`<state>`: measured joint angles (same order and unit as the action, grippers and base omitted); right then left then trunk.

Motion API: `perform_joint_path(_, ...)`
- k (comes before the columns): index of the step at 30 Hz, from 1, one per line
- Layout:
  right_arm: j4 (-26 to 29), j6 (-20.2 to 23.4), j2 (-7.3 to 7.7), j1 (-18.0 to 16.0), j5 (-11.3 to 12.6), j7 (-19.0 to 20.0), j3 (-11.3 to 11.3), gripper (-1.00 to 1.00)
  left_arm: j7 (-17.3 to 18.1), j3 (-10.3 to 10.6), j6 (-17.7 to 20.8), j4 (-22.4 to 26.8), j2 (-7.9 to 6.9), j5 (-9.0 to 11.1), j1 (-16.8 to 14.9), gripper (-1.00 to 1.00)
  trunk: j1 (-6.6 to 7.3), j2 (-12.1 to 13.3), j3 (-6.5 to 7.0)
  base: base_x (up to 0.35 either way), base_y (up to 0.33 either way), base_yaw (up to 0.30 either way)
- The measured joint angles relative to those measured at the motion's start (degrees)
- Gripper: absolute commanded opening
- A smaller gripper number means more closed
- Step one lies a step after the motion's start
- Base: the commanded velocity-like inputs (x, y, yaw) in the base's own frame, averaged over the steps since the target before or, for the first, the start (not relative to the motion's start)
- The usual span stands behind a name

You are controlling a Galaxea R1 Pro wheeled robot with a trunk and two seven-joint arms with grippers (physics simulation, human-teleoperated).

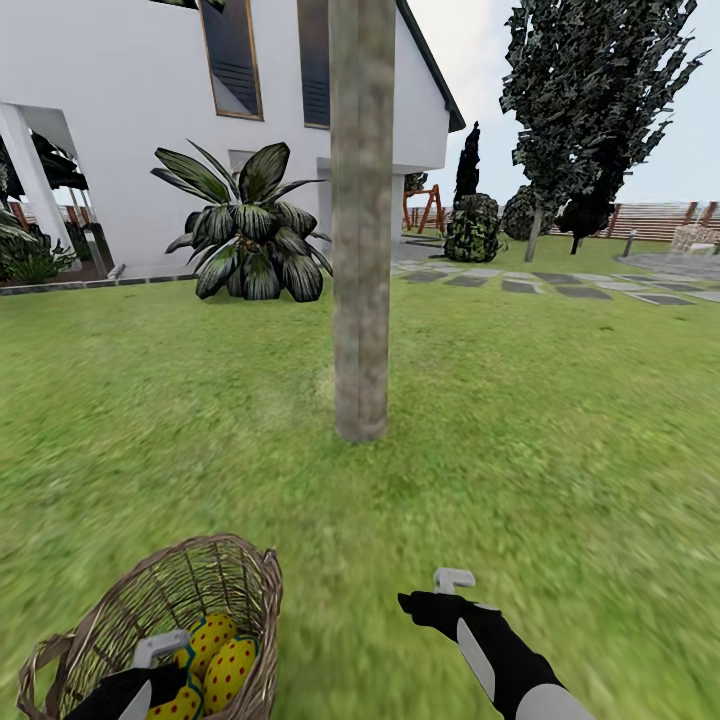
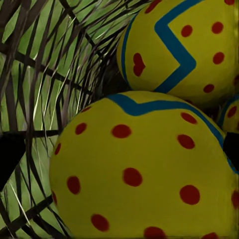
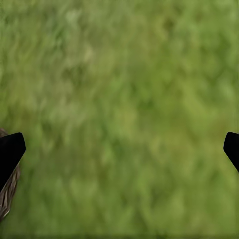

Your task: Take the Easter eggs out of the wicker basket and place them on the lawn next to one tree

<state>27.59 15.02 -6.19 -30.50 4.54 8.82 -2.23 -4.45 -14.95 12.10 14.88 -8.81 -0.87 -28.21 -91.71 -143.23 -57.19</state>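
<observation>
Wide lawn (image 1: pixel 560 420) all around, the tree (image 1: pixel 360 250) straight ahead, well beyond both sets of fingers. Down inside the wicker basket (image 1: pixel 235 590) goes the left gripper (image 2: pixel 119 149), fingers spread wide either side of the nearest Easter egg (image 2: pixel 144 169), not yet clamped; two more eggs sit just past it. My worry: a round, slick shell squirting out sideways, or fingers snagging the weave and tipping the basket. The right gripper (image 3: pixel 119 144) hovers over grass, fingers apart, holding nothing.

Left gripper (image 1: pixel 165 660) reaches low at lower left, fingers spread wide, dark fingertips (image 2: pixel 9 154) at both frame edges. Right arm extends forward, right gripper (image 1: pixel 432 590) likewise spread, holding nothing.
</observation>
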Motion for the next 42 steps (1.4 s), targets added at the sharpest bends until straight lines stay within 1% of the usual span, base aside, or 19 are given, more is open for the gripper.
perform_joint_path(5, 0.00, 0.00, 0.00, 0.01, 0.00, 0.00, 0.00, 1.00, 3.47, 0.14, 0.25, 0.02, -0.06, -0.13, 0.00, 1.00, 0.00, 0.00, 0.00, 0.000, 0.000, 0.000)
perform_joint_path(9, 0.00, 0.00, 0.00, 0.00, 0.00, 0.00, 0.00, 1.00, 4.50, 0.22, 0.29, 0.03, -0.08, -0.16, 0.00, 1.00, 0.00, 0.00, 0.00, 0.000, 0.000, 0.000)
perform_joint_path(17, 0.00, 0.00, -0.01, 0.01, 0.00, 0.01, 0.00, 1.00, 4.86, 0.20, 0.37, 0.03, -0.09, -0.11, 0.00, 1.00, 0.00, 0.00, 0.00, 0.000, 0.000, 0.000)
perform_joint_path(34, 0.00, 0.00, -0.01, 0.01, 0.00, 0.00, 0.00, 1.00, 4.07, 0.04, 0.40, 0.12, -0.09, 0.14, -0.06, 1.00, 0.00, 0.00, 0.00, 0.000, 0.000, 0.000)
perform_joint_path(37, 0.00, 0.00, -0.02, 0.02, 0.00, 0.04, 0.00, 1.00, 4.06, 0.04, 0.40, 0.12, -0.09, 0.14, -0.08, 1.00, -0.08, -0.04, -0.66, 0.000, 0.000, 0.000)
perform_joint_path(42, 0.00, 0.00, 0.03, 0.01, 0.00, 0.08, 0.00, 1.00, 4.05, 0.04, 0.40, 0.12, -0.09, 0.14, -0.09, 1.00, -0.08, -0.04, -0.66, 0.000, 0.000, 0.000)
